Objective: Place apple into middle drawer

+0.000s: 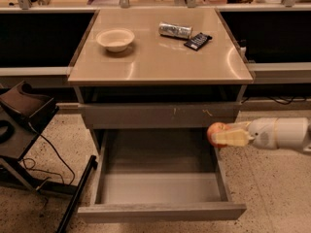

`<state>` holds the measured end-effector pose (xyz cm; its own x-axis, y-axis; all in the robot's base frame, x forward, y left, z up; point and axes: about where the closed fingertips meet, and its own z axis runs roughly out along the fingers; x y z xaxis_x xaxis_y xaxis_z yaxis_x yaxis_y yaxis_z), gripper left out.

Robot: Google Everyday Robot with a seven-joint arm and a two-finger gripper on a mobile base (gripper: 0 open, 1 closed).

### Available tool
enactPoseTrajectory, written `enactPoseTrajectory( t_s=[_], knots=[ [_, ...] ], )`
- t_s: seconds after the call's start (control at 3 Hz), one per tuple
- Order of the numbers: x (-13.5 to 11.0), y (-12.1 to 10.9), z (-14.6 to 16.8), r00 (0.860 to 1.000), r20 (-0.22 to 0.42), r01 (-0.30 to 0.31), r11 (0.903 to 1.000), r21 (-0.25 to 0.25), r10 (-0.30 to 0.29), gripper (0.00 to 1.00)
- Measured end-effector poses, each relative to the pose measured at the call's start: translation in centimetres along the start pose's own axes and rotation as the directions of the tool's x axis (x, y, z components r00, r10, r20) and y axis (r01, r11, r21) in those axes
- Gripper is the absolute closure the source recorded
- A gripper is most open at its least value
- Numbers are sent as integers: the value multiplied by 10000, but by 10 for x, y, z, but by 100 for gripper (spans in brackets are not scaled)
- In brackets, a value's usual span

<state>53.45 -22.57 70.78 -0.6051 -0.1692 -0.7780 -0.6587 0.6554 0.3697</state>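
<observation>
The red-orange apple (214, 129) is held in my gripper (219, 137), whose pale fingers (234, 138) are shut on it from the right. The white arm reaches in from the right edge. The apple hangs over the right side wall of the middle drawer (160, 187). That drawer is pulled out wide, with a bare gray floor and a plain front. Above it is a closed gray drawer front with pale scratch marks (160, 114).
On the tan cabinet top (146, 64) stand a white bowl (115, 39), a silver can (175, 30) and a black bar (198, 41). A black stand with cables (22, 118) is at the left, on the speckled floor.
</observation>
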Motion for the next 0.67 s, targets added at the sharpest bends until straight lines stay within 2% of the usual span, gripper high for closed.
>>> enactPoseTrajectory(
  t_s=[0.33, 0.67],
  knots=[
    [67, 10, 62, 9941, -450, 990, 9950, 138, -983, 100],
    [116, -5, 114, 9895, -709, 1304, 9896, 610, -1260, 100]
  ],
)
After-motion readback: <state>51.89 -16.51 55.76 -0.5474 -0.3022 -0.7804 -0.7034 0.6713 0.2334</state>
